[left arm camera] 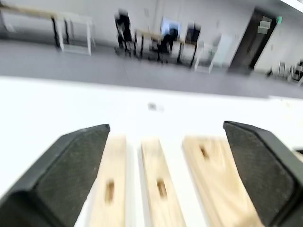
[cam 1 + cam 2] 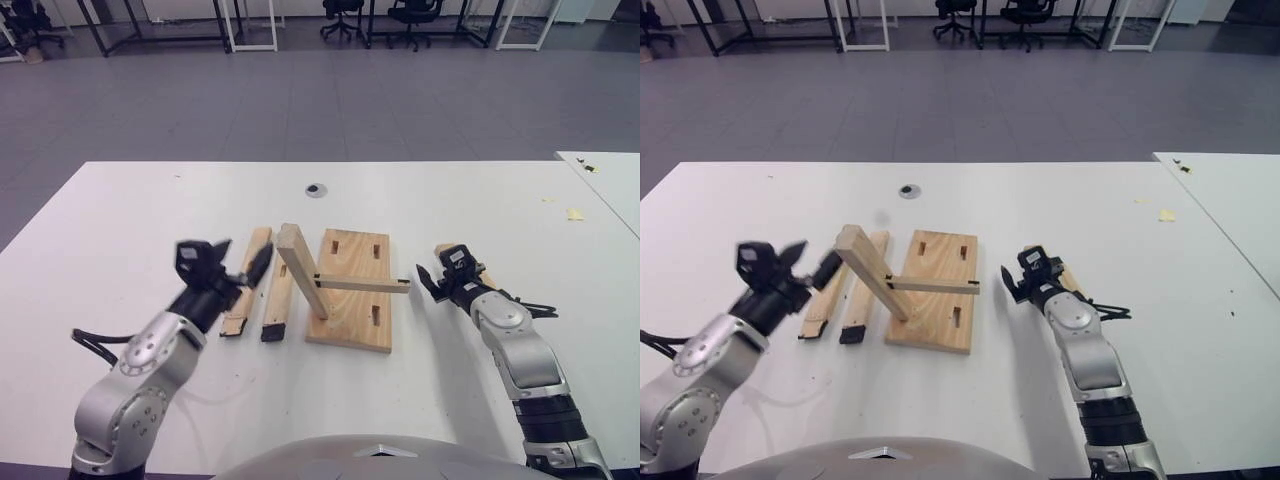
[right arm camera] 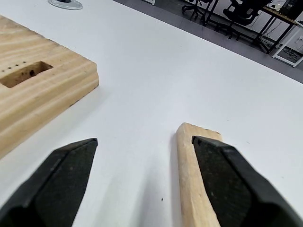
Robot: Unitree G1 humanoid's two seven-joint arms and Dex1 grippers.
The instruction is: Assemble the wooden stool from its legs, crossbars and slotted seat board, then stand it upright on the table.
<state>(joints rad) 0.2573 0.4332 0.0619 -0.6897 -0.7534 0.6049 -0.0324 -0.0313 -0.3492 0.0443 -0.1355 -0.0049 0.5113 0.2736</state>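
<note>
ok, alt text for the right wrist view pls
The right gripper hangs open low over the white table, with the end of a loose wooden piece lying between its dark fingers, close to one of them. A corner of the slotted seat board lies farther off, apart from the piece.

Tilted leg (image 2: 872, 272) — on seat board (image 2: 925, 325)

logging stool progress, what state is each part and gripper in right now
seat board: flat on the table, slots up
standing leg: upright on the board, tilted
crossbar: joined to the standing leg, far end free
outer loose leg: lying flat
inner loose leg: lying flat
right-side leg: lying flat, ungripped
left gripper: open, empty
right gripper: open, empty
</note>
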